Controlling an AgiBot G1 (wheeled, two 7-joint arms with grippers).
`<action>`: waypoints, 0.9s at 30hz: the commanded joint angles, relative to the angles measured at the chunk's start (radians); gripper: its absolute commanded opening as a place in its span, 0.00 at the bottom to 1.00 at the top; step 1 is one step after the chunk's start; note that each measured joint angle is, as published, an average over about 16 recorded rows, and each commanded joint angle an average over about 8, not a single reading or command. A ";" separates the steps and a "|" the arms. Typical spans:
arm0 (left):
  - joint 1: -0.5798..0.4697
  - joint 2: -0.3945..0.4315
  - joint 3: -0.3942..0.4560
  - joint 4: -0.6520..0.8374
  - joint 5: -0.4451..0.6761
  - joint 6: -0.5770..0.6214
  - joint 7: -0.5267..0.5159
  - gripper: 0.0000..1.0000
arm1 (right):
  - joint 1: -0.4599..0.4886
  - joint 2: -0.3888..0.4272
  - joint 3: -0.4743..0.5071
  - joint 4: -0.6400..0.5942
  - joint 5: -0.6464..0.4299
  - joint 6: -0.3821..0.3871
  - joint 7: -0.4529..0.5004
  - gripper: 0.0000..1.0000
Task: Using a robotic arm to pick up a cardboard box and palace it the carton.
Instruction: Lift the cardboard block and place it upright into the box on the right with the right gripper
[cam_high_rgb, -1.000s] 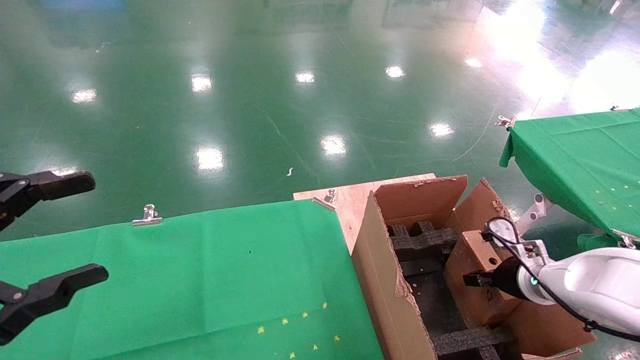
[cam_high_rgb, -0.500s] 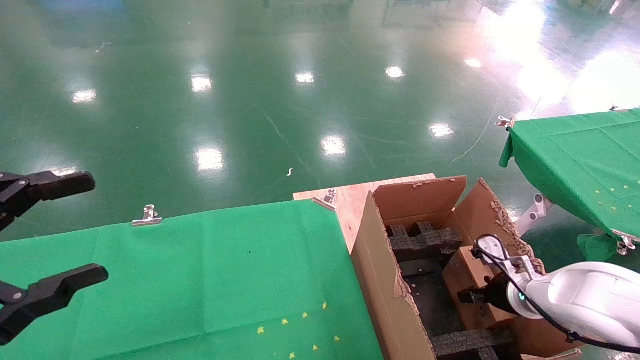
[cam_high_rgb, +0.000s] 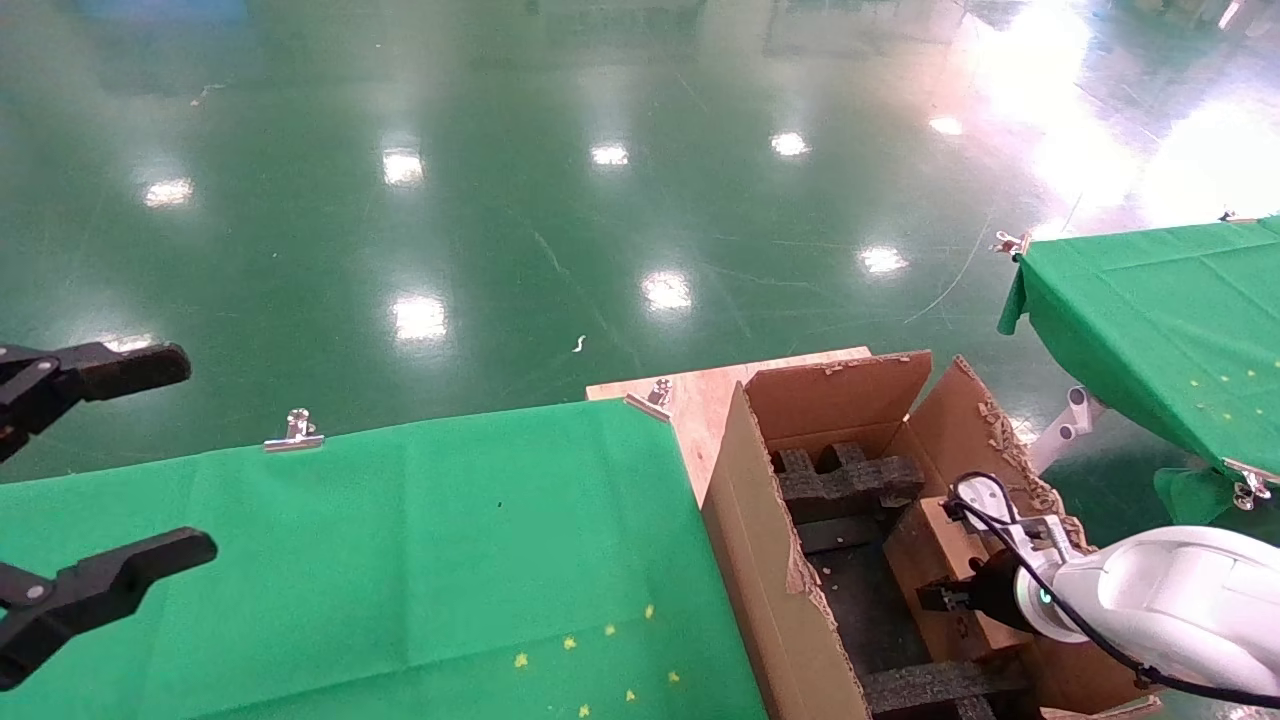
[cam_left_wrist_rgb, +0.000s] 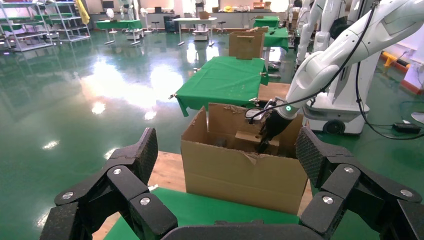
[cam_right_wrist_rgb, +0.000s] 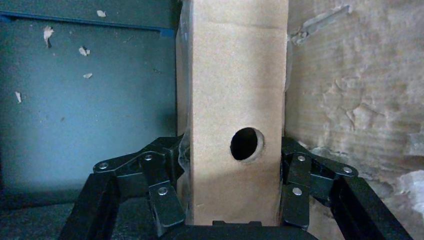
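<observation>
The carton (cam_high_rgb: 760, 520), large with ragged flaps, stands to the right of my table, with black foam inserts (cam_high_rgb: 850, 480) inside. My white right arm (cam_high_rgb: 1170, 590) reaches into it. My right gripper (cam_high_rgb: 945, 598) is opening to let go of the cardboard box (cam_high_rgb: 935, 560), which stands upright between its fingers, low against the carton's right wall. In the right wrist view my right gripper's fingers are loosening at both sides of the box (cam_right_wrist_rgb: 235, 90), just beside its round hole. The left wrist view shows the carton (cam_left_wrist_rgb: 240, 170) and the box (cam_left_wrist_rgb: 247, 140) from the side. My left gripper (cam_high_rgb: 160, 458) is open and empty at the far left.
A green-clothed table (cam_high_rgb: 400, 560) with metal clips (cam_high_rgb: 295, 432) lies in front of me. A wooden board (cam_high_rgb: 700, 395) sits under the carton. A second green table (cam_high_rgb: 1160, 310) stands at the right. A glossy green floor lies beyond.
My right arm has lowered the cardboard box deeper into the carton and drawn it slightly nearer. The carton's right flap stands freer. The left arm has not moved.
</observation>
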 joint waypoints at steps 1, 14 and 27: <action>0.000 0.000 0.000 0.000 0.000 0.000 0.000 1.00 | 0.001 0.000 0.001 -0.002 -0.001 0.001 0.001 1.00; 0.000 0.000 0.000 0.000 0.000 0.000 0.000 1.00 | 0.027 0.012 0.014 0.020 -0.028 -0.018 0.014 1.00; 0.000 0.000 0.000 0.000 0.000 0.000 0.000 1.00 | 0.144 0.059 0.072 0.126 -0.030 -0.022 0.000 1.00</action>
